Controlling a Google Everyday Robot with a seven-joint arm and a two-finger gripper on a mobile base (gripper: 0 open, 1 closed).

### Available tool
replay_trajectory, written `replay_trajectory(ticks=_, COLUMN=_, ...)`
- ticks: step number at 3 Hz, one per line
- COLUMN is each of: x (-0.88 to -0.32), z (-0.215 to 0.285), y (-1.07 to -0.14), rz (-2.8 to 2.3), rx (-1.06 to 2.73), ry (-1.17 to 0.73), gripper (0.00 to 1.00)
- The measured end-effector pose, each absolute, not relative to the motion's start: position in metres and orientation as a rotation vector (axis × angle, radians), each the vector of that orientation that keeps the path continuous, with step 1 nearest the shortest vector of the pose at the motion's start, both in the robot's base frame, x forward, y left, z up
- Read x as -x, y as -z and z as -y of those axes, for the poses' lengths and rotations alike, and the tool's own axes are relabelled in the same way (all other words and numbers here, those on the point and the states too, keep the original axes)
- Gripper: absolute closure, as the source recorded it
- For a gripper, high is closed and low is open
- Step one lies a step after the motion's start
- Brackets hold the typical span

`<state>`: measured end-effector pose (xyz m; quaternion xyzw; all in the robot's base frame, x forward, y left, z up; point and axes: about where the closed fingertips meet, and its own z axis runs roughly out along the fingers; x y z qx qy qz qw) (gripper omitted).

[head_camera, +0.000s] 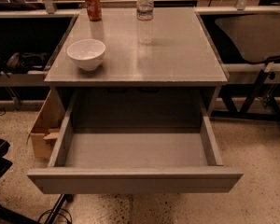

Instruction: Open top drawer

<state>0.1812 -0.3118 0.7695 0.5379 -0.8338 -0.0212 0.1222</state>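
Gripper out of camera view

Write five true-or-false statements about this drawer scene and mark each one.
1. The top drawer is pulled out. True.
2. The white bowl lies inside the drawer. False: it sits on the cabinet top.
3. The water bottle stands upright on the cabinet top. True.
4. The red can lies on its side. False: it stands upright.
5. The gripper grips the drawer front. False: the gripper is out of view.
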Motion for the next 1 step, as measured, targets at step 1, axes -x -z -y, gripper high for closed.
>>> replay_trajectory(ticks=1, x=-0.1964, z=0.3273, y=-0.7898, rz=2.492, rx=-1.603, ry=0.015, gripper=1.00)
